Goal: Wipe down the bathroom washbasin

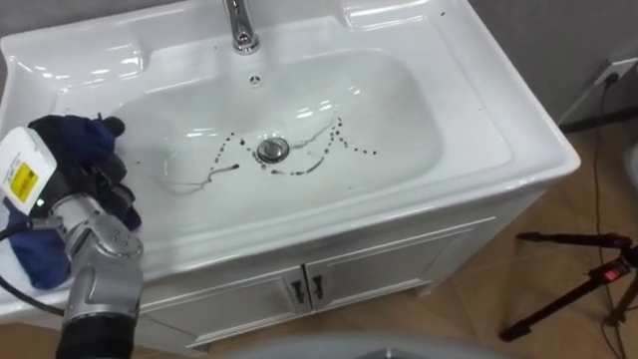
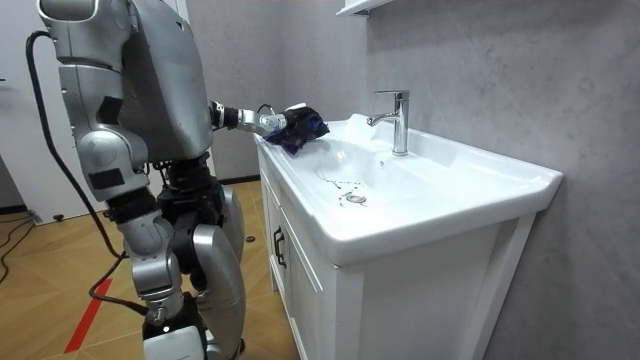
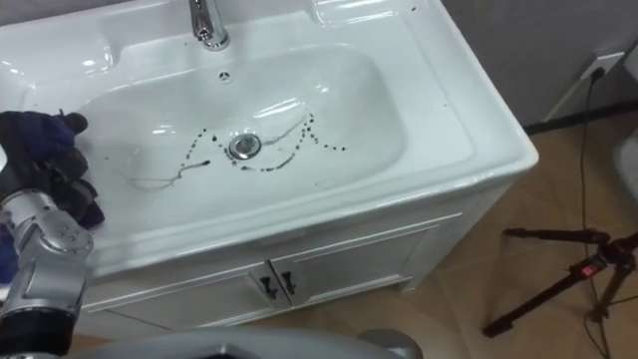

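The white basin (image 1: 478, 90) has dark streaks and dots (image 1: 304, 166) around its metal drain (image 1: 271, 150). My left hand (image 1: 100, 194) is at the basin's left rim, its fingers curled round a dark blue cloth (image 1: 70, 140) that bunches above the hand and hangs below it. The cloth sits over the rim, left of the streaks and apart from them. In the room view I stand at the vanity's front, with that hand (image 2: 268, 120) holding the cloth (image 2: 300, 125) over the far end.
A chrome faucet (image 1: 239, 25) stands at the back of the bowl. White cabinet doors (image 1: 299, 289) are under the basin. A black tripod (image 1: 578, 279) lies on the wooden floor to the right, near a wall socket (image 1: 618, 72).
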Robot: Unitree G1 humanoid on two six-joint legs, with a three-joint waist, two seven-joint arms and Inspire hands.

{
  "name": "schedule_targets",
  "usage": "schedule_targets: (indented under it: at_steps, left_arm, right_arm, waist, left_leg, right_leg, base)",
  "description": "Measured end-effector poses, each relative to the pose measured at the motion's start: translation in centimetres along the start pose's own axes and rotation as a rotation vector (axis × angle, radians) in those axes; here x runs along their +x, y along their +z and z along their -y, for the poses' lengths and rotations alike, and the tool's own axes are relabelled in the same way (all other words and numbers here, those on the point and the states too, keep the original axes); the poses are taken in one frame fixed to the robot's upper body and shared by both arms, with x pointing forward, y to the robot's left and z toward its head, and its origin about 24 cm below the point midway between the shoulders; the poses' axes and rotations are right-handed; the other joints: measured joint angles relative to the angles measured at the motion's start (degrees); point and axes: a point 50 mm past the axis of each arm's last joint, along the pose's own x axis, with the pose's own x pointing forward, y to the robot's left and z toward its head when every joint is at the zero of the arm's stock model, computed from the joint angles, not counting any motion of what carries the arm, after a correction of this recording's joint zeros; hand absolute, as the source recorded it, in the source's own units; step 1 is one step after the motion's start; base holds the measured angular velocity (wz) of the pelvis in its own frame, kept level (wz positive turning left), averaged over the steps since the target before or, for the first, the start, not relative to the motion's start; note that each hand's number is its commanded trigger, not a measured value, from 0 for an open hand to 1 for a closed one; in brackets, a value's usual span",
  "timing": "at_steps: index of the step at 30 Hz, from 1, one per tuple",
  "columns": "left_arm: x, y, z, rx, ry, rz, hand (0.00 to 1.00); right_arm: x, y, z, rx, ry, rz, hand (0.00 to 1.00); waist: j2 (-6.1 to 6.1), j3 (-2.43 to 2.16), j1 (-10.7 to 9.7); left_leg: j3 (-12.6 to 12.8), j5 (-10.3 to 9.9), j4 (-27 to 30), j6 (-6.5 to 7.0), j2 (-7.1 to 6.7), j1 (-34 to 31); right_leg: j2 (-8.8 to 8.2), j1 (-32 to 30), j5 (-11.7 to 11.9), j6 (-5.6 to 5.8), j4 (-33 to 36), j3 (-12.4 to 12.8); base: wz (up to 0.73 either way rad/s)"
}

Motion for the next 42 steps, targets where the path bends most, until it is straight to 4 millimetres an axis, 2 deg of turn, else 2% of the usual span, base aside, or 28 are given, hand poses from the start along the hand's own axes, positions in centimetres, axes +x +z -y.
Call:
schedule_targets:
  at_steps: [2, 7, 10, 13, 17, 20, 22, 27, 33, 37, 38, 42]
  left_arm:
    - [-0.2, 0.8, 0.1, -0.012, -0.003, 0.033, 1.0]
    - [-0.2, 2.1, -0.3, -0.041, 0.024, 0.108, 1.0]
    - [-0.2, 2.4, -0.4, -0.054, 0.029, 0.126, 1.0]
    - [-0.6, 2.9, 0.0, -0.06, 0.007, 0.154, 1.0]
    - [-1.2, 3.7, 0.8, -0.032, -0.026, 0.209, 1.0]
    - [-1.4, 3.9, 1.0, -0.006, -0.039, 0.234, 1.0]
    - [-1.4, 4.0, 1.0, -0.005, -0.044, 0.237, 1.0]
    - [-1.6, 4.2, 1.2, 0.021, -0.051, 0.261, 1.0]
    - [-1.9, 2.9, 2.5, 0.117, -0.137, 0.247, 1.0]
    - [-2.8, 1.3, 4.3, 0.224, -0.257, 0.225, 1.0]
    - [-3.0, 0.7, 4.7, 0.256, -0.29, 0.209, 1.0]
    - [-2.9, 0.4, 4.7, 0.3, -0.302, 0.202, 1.0]
  right_arm:
    - [0.0, 0.0, 0.0, 0.001, -0.005, 0.009, 0.0]
    - [0.0, 0.0, -0.1, -0.003, 0.0, 0.015, 0.0]
    - [0.1, 0.0, -0.5, -0.002, 0.02, 0.013, 0.0]
    - [0.1, 0.1, -0.5, -0.002, 0.024, 0.012, 0.0]
    - [0.1, 0.1, -0.5, -0.002, 0.024, 0.008, 0.0]
    - [0.1, 0.1, -0.5, -0.002, 0.017, 0.004, 0.0]
    - [0.1, 0.0, -0.5, -0.003, 0.019, 0.004, 0.0]
    - [0.2, -0.6, -0.7, -0.001, 0.027, -0.016, 0.0]
    - [0.2, -0.9, -0.9, -0.006, 0.055, -0.037, 0.0]
    - [0.1, -0.7, -0.9, -0.012, 0.059, -0.027, 0.0]
    - [0.1, -0.7, -0.8, -0.023, 0.054, -0.029, 0.0]
    - [0.1, -0.8, -0.7, -0.044, 0.028, -0.038, 0.0]
  waist:
    - [0.61, 0.36, -0.11]
    - [2.09, 0.69, -0.59]
    - [2.1, 0.72, -1.21]
    - [1.58, 0.96, -1.59]
    - [0.55, 0.6, -1.64]
    - [0.26, 0.37, -1.64]
    - [0.38, 0.36, -1.74]
    - [1.56, 0.34, -2.29]
    - [1.53, 0.72, -3.15]
    - [0.96, 0.84, -3.31]
    - [0.83, 0.75, -3.49]
    - [0.63, 0.63, -3.74]
  left_leg:
    - [-0.21, -0.02, -0.08, 0.0, 0.03, -0.07]
    - [-0.1, 0.0, 0.1, -0.01, 0.04, -0.67]
    - [0.22, 0.01, 0.75, -0.02, 0.01, -0.66]
    - [0.28, 0.01, 0.77, -0.02, -0.05, -0.81]
    - [0.27, 0.01, 0.83, -0.02, -0.04, -1.03]
    - [0.44, 0.01, 0.8, -0.02, -0.03, -1.16]
    - [0.57, 0.0, 0.76, -0.01, -0.04, -1.19]
    - [0.55, 0.01, 0.78, -0.01, -0.03, -1.06]
    - [1.05, 0.01, 0.85, -0.01, -0.05, -0.69]
    - [1.59, 0.01, 0.71, -0.01, -0.08, -0.68]
    - [1.59, 0.0, 0.63, -0.01, -0.06, -0.66]
    - [1.56, -0.01, 0.17, 0.0, -0.04, -0.58]
  right_leg:
    - [0.01, 0.06, 0.0, 0.0, -0.12, -0.22]
    - [0.02, -0.71, -0.02, 0.0, 0.07, -0.06]
    - [-0.03, -0.66, -0.07, -0.02, 0.06, 0.15]
    - [-0.1, -0.69, -0.12, 0.0, 0.06, 0.17]
    - [-0.06, -1.16, -0.12, -0.02, 0.05, 0.21]
    - [0.1, -1.5, -0.05, -0.02, 0.16, 0.75]
    - [0.12, -1.41, -0.03, 0.0, 0.26, 0.88]
    - [0.13, -1.38, 0.03, -0.02, 0.35, 0.87]
    - [0.19, -1.6, -0.09, -0.03, 0.34, 1.47]
    - [0.15, -1.6, -0.1, -0.02, 0.74, 1.66]
    - [0.19, -1.6, -0.1, -0.02, 0.8, 1.65]
    - [0.26, -1.61, -0.09, -0.02, 1.07, 1.62]
  base:
    - [0.05]
    - [-0.01]
    - [-0.04]
    - [0.0]
    - [0.0]
    - [-0.03]
    - [-0.02]
    - [0.0]
    - [-0.06]
    - [-0.04]
    - [0.0]
    - [0.0]
